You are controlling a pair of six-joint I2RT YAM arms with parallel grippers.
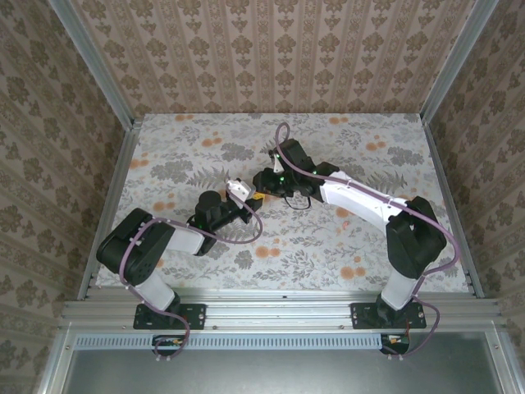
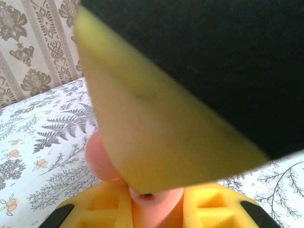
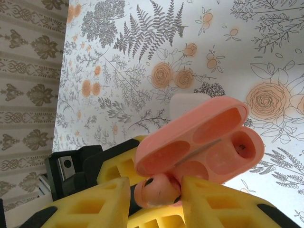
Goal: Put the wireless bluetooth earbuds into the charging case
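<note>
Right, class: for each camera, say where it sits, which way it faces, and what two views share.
Top: above and behind the bases, looking down on the table; both arms show.
Left wrist: on the left arm, looking along the left tool, whose fingers hold a pink case.
Right wrist: on the right arm, looking past the right tool, pinching an earbud, at the open case.
Shared: both wrist views show the case.

- A floral tablecloth (image 1: 328, 246), printed with grey ferns and orange blossoms, is covering the table.
- Damask wallpaper panels (image 1: 279, 57) are enclosing it on three sides.
- Aluminium posts (image 1: 93, 61) are rising at the back corners.
- An aluminium rail (image 1: 279, 312) is lining the near edge.
</note>
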